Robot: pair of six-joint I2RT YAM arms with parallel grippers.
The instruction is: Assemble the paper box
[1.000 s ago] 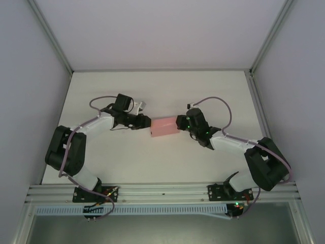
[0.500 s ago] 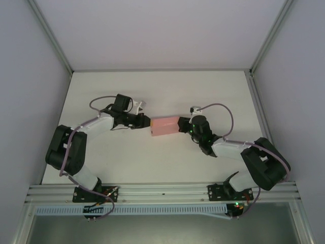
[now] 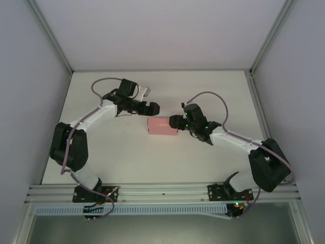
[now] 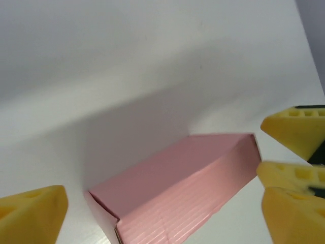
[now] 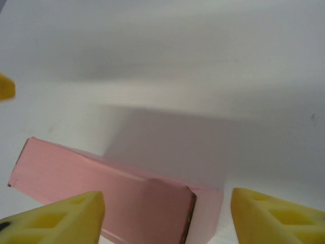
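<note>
Though clamped earlier, paper box [image 3: 161, 126] loose

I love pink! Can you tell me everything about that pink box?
The paper box is a small, long pink box of thin card, with fine ribs along one face. It looks folded shut. It lies flat on the white table, between the two arms. The right tool sits open at its right end; I cannot tell if it touches.
</note>
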